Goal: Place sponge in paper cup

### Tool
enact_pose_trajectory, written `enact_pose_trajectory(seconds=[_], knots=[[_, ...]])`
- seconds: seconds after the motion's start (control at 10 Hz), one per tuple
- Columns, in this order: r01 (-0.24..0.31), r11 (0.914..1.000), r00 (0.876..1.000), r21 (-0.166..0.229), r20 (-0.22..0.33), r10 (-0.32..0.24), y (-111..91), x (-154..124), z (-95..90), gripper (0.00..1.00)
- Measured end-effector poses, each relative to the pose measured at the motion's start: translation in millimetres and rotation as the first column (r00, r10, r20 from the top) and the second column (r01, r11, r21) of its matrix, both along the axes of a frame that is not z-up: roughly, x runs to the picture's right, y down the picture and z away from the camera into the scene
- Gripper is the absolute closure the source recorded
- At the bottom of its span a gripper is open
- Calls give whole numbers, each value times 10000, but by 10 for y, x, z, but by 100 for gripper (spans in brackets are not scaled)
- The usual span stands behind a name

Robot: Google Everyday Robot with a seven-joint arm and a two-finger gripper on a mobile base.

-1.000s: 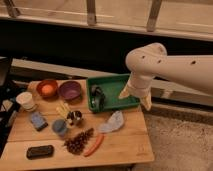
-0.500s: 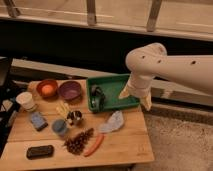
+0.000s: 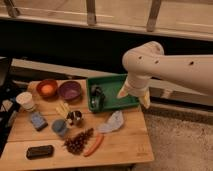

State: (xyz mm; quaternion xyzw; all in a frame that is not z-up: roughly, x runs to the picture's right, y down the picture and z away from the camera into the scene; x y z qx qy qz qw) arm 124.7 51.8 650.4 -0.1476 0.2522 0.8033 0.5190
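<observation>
Camera view: my gripper (image 3: 134, 96) hangs right of centre, jaws apart, empty; the sponge (image 3: 37, 120) lies far left, paper cup (image 3: 25, 100) just above it.

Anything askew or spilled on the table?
Nothing stands out: sponge lies flat near the upright paper cup; cloth is crumpled but clear of both; gripper hangs over the right edge of the green tray, fingers open.
</observation>
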Motion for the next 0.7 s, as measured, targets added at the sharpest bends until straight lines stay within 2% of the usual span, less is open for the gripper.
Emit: enact_pose_trajectory(seconds=[0.2, 0.4, 0.6, 0.7], knots=[[821, 9965, 9957, 136, 425, -826, -48, -424, 20, 20], [1719, 9847, 9790, 277, 1069, -1739, -87, -1056, 12, 20], [2356, 9704, 9539, 523, 1784, -2412, -119, -1565, -61, 20], [2608, 9630, 9356, 672, 2283, -2693, -96, -1847, -171, 20]])
